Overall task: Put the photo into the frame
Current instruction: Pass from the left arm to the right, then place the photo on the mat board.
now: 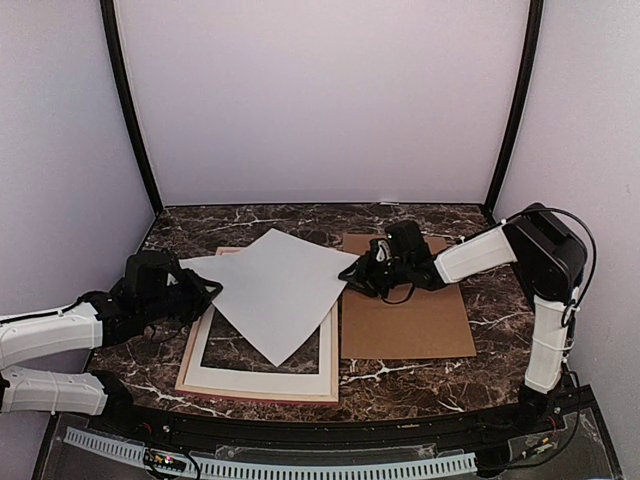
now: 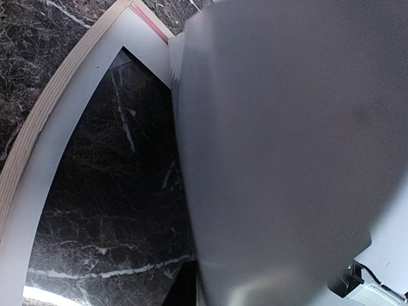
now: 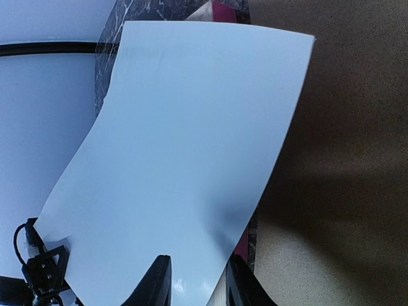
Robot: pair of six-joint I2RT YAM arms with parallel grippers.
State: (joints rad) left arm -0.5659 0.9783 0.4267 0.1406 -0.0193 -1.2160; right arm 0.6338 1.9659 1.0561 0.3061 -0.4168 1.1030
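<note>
Photo (image 1: 275,290) white back up, skewed over frame (image 1: 250,397), strung between both grippers. Right gripper (image 1: 352,272) stands part-open at the corner before it, probably to pinch and square the sheet. Left gripper (image 1: 203,290) sits at the opposite corner; jaws nearly closed.

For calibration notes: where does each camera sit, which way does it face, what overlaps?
Top external: above and behind the robot, facing down at the table; most of the robot shows, out to left tool and right tool.
Left wrist: on the left wrist, facing across the photo, white back up, to the frame; almost nothing of the robot shows.
Right wrist: on the right wrist, facing over the photo toward the cardboard; its two fingers show.
Shared: all three see the photo.
</note>
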